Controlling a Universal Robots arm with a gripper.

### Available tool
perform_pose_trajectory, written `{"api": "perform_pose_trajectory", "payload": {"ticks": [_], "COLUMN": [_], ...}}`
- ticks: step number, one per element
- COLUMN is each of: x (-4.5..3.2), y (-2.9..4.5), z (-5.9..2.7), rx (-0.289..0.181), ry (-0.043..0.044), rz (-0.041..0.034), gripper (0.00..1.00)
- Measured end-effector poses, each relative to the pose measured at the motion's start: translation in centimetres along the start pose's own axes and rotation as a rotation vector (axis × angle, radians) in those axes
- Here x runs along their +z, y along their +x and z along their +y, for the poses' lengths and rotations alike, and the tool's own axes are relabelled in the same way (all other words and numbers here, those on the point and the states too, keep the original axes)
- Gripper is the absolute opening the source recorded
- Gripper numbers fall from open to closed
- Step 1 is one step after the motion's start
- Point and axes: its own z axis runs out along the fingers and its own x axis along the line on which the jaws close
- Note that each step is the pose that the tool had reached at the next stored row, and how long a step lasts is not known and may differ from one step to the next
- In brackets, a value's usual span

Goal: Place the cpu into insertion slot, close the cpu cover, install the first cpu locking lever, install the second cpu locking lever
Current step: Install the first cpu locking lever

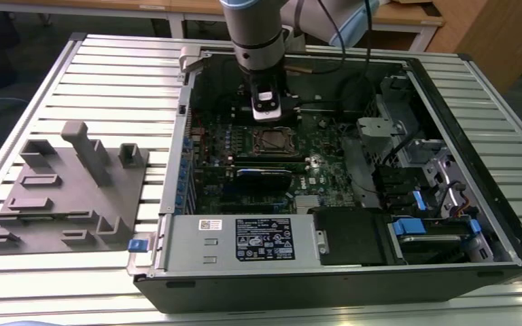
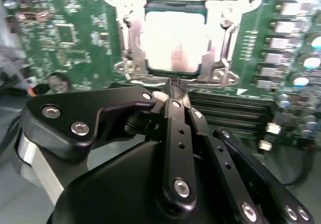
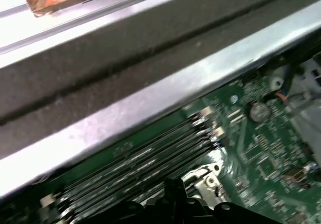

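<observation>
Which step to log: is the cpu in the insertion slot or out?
In: in the second wrist view the cpu lies flat, framed by the cpu cover.

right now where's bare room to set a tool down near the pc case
Free: bare slats of the table at the exterior view's left, on the far and near sides of the grey fixture. Crowded: inside the case, where the gripper hangs by the cpu.
</observation>
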Motion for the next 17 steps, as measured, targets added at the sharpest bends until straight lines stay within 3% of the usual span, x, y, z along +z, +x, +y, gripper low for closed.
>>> {"api": "perform_pose_trajectory", "payload": {"ticks": [2,3,10,11,14,17], "x": [0.04,0.05,0.06,0.08,0.12,0.11], "y": [-0.01,-0.01,-0.01,-0.02,-0.03,-0.03], "z": [0.0,-0.01,0.0,0.01,0.0,0.0], "rx": [0.002,0.003,0.004,0.005,0.011,0.011], "ry": [0.0192,0.0256,0.0295,0.0351,0.0616,0.0629], "rz": [0.022,0.0295,0.0358,0.0454,0.0849,0.0867], "gripper": [0.11,0.11,0.11,0.11,0.11,0.11]}}
